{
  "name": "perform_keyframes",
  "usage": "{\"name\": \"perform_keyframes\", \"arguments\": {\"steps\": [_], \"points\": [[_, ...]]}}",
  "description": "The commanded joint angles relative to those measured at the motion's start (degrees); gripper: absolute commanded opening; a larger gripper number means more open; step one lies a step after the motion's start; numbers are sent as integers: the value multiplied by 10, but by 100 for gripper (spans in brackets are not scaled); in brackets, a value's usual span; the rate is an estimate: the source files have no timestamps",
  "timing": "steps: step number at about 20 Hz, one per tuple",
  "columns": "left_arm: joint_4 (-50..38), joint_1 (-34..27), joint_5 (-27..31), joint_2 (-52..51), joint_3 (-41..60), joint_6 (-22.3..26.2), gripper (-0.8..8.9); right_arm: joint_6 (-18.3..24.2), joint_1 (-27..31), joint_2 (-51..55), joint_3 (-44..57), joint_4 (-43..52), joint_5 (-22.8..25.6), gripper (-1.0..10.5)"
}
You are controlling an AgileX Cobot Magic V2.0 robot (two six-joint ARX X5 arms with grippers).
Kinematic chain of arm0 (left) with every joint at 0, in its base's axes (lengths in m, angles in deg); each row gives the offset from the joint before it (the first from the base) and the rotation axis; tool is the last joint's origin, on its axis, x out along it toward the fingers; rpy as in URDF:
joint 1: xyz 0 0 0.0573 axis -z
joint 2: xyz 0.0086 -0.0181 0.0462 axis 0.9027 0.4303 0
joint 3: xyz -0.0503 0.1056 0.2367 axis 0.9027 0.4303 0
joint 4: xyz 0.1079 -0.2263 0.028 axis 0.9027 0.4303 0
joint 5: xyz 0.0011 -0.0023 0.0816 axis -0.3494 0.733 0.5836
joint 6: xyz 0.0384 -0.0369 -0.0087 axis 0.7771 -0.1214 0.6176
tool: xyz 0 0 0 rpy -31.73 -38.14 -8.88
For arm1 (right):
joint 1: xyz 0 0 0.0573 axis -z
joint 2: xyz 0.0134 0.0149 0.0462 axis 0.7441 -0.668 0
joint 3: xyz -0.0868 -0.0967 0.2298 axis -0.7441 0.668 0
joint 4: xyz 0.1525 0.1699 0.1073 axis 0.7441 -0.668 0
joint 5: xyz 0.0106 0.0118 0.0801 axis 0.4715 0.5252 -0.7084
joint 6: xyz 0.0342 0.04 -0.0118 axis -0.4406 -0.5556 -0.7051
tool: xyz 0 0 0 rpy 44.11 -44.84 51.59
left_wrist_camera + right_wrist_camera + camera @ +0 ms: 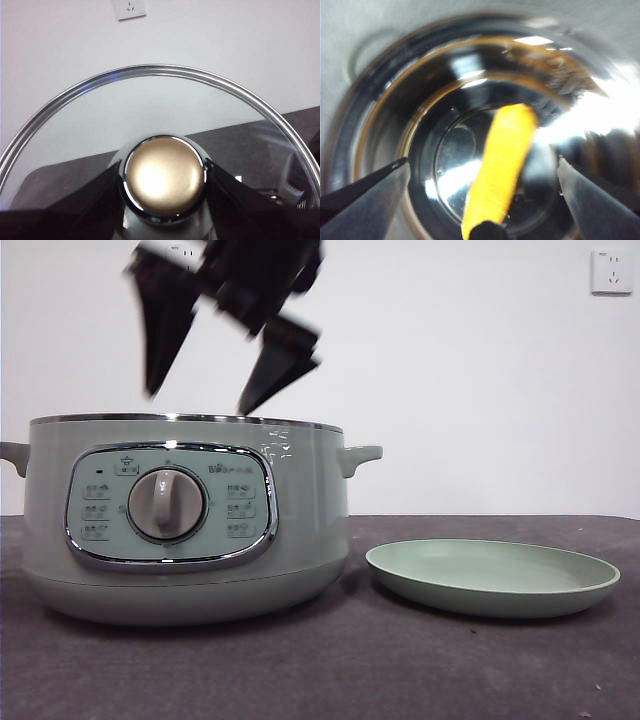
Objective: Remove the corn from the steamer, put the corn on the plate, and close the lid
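Currently we list: right gripper (482, 175) spread over yellow oblong corn cob (502, 160) inside pale-green steamer pot (180, 530); left gripper (162, 172) clamps glass lid's knob (164, 176), clearing access.

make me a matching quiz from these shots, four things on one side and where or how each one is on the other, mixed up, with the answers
Things:
1. lid
2. corn
3. plate
4. right gripper

States:
A. empty, on the table beside the steamer
B. lying inside the pot, on its shiny bottom
C. open, hanging over the uncovered pot
D. held by its knob in the left gripper, off the pot

Pairs: 1-D, 2-B, 3-A, 4-C
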Motion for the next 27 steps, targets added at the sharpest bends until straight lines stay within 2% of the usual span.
{"name": "perform_keyframes", "arguments": {"steps": [1, 6, 10, 13, 18, 20, 24, 27], "points": [[-16, 0, 6, -5, -7, 7, -12, 11, -8, -38, -6, 4, 26, 496], [-14, 0, 6, -5, -7, 7, -12, 11, -7, -94, -6, 10, 39, 493], [-14, 0, 6, -5, -7, 7, -12, 8, -3, -116, -6, 24, 37, 405], [-9, 0, 6, -5, -7, 7, -12, 8, -4, -116, -6, 33, 38, 3], [-3, 0, 5, -5, -7, 7, -12, -2, -4, -68, -10, 24, 41, -15], [-6, 0, 4, 0, -7, 7, -12, -2, 1, -4, -10, -3, 57, -15], [-21, 0, -2, 36, -7, 7, -12, -2, 41, 136, -10, -97, 57, -16], [-45, 0, -73, 75, -7, 6, -12, -14, 95, 216, -9, -189, 61, -16]]}}
